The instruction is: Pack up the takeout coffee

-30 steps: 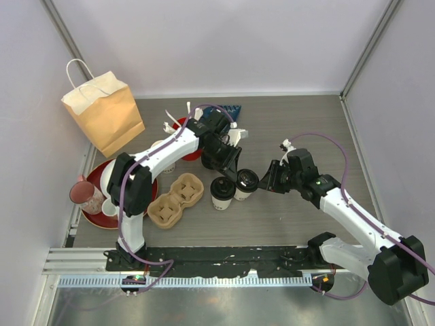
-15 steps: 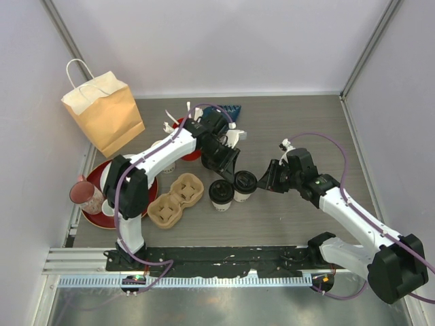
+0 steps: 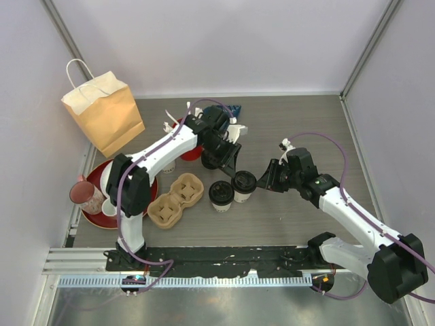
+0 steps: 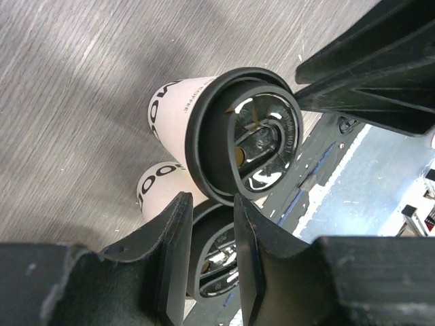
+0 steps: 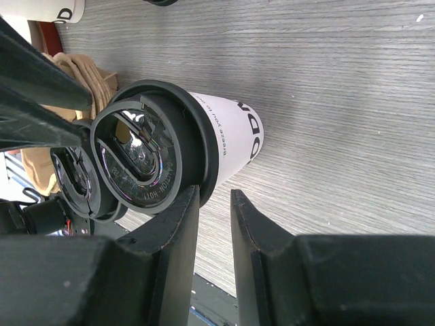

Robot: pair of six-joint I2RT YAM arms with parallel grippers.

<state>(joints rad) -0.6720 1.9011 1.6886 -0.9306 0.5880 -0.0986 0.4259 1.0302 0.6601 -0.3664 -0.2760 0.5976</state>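
Two small cream-white paper cups with round black plastic sip lids stand upright on the grey wood-grain bench [image 3: 292,129], mid-way between the arms. One cup [image 3: 221,194] is nearer the brown moulded-pulp cup carrier [image 3: 175,198]. The other cup [image 3: 244,185] is just beside it, lids close or touching; I cannot tell which. Neither is in the carrier, whose wells show nothing inside.

Handling, as a judgement:
- Thin paper wall, so it will dent under a hard pinch.
- Weight depends on fill, which the lids hide.
- Top-heavy if full, and liable to tip or slop through the sip hole.
- The lid is a press fit, so lifting by the rim could pop it off.
- Best hold is across the paper body just under the lid rim, where the rolled lip stiffens the wall, with the cup kept upright.

Left end effector [image 4: 212,204]: clenched to a narrow slot, nothing between the fingers, hanging above and behind the pair.

Right end effector [image 5: 214,193]: likewise drawn in to a narrow slot and empty. Its tips are low beside the right-hand cup's lid; whether they touch is unclear. Either slot is too narrow to span a cup.
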